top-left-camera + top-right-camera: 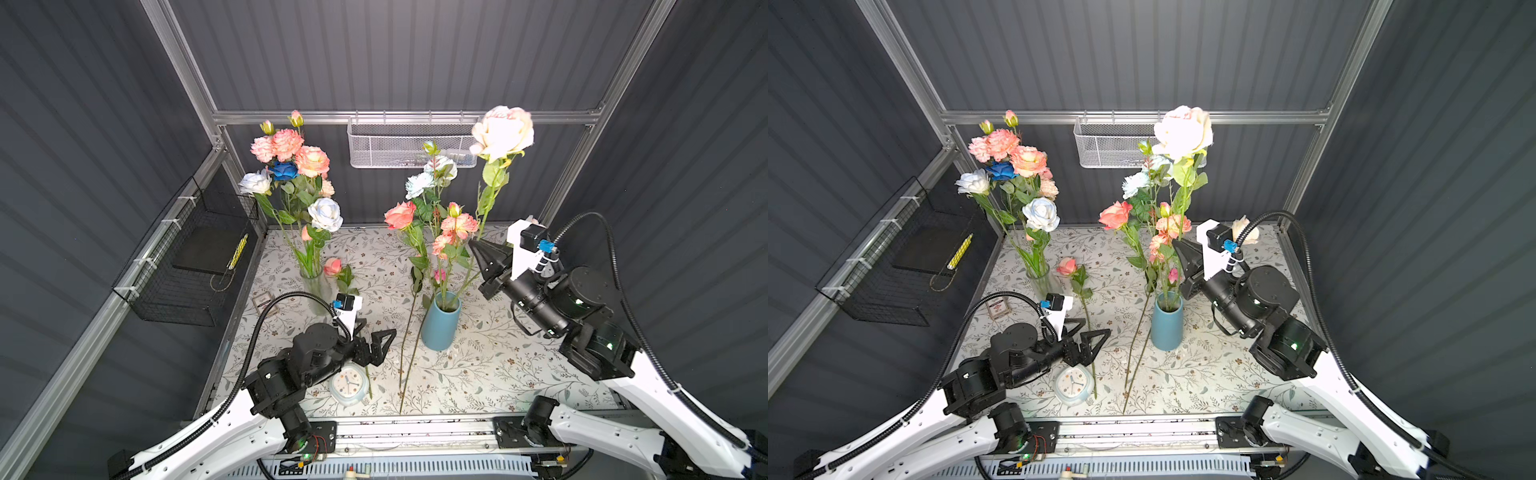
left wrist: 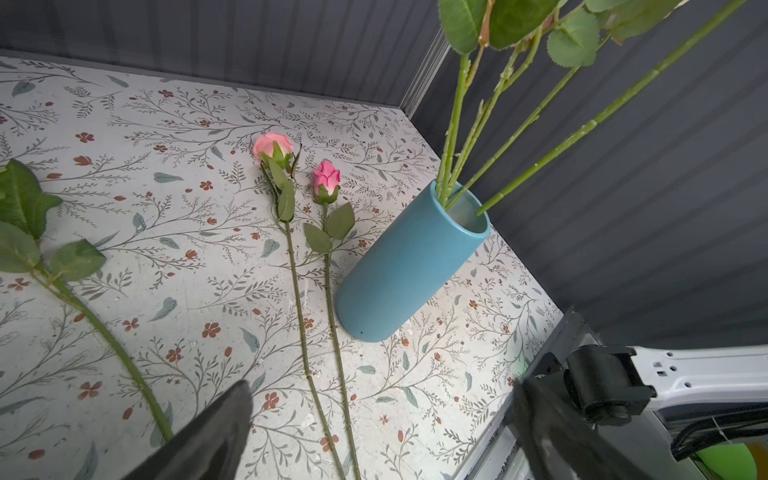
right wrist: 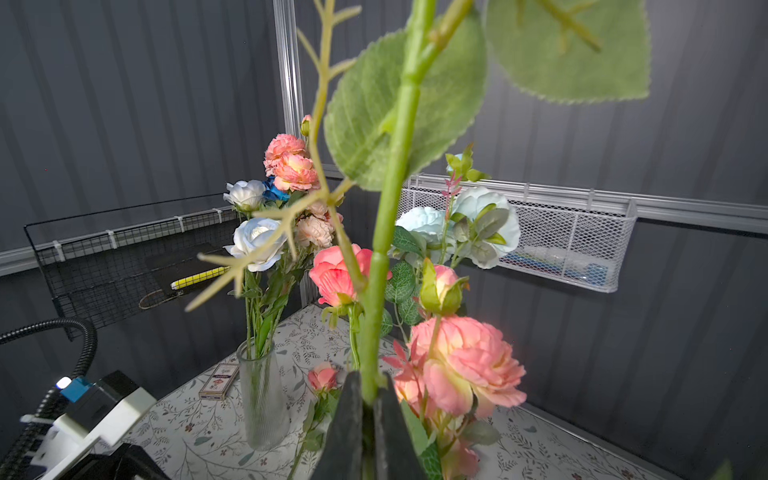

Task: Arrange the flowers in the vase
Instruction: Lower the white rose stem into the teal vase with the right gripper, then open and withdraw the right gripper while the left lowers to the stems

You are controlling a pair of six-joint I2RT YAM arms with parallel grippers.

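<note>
Right fingers (image 3: 348, 428) clamp the cream rose (image 1: 503, 132) stem between them.

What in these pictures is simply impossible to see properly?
Inside the white mesh basket: too small in both top views; only blue smudges in the right wrist view.
The clock: partly under the left arm in both top views.
The bloom of the cream rose: cut off by the right wrist view's top edge.
The small box: print too small.
</note>
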